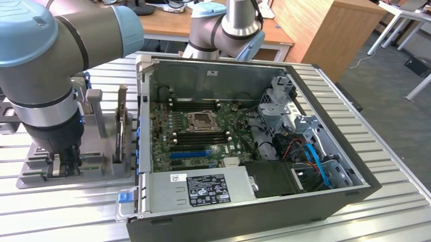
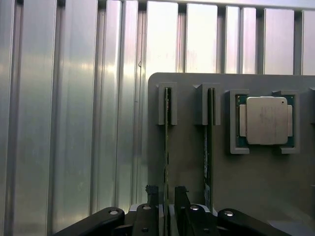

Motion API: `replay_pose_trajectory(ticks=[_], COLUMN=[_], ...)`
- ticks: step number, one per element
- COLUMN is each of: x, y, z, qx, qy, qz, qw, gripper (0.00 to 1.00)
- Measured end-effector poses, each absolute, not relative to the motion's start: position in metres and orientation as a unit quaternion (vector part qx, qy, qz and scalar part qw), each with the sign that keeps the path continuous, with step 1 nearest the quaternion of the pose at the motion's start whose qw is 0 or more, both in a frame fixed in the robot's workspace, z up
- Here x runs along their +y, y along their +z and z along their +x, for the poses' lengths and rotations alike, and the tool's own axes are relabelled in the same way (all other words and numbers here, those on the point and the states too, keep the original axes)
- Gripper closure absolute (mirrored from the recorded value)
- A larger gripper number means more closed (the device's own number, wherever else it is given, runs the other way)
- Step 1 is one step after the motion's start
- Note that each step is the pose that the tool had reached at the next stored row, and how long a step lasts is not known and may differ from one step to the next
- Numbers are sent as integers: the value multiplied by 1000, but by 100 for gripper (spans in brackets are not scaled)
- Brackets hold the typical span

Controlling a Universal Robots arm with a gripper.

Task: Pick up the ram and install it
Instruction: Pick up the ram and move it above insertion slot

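Here my gripper [image 2: 166, 192], jaws spread, straddles the ram [image 2: 167, 132] upright along the edge of the grey holder [image 2: 187, 162]; if I close off-centre, it may tilt and jam.

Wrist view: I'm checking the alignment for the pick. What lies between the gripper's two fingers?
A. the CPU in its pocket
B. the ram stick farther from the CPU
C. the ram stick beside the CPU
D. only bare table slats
B: the open gripper has one finger on each side of the ram, which stands in the holder slot farther from the CPU.
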State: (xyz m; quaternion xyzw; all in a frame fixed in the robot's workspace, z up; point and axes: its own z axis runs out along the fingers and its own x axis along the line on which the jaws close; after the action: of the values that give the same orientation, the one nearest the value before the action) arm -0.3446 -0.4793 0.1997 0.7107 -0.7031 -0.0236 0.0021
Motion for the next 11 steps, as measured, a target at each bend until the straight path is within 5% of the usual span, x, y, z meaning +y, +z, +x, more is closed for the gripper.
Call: replay_pose_trajectory(ticks=[4,11], x=[-479,-479], y=[200,200], z=[-345,-345], qx=[-703,-703], qy=[-24,-24], qz=[711,711], qw=[2,2], gripper=[81,81])
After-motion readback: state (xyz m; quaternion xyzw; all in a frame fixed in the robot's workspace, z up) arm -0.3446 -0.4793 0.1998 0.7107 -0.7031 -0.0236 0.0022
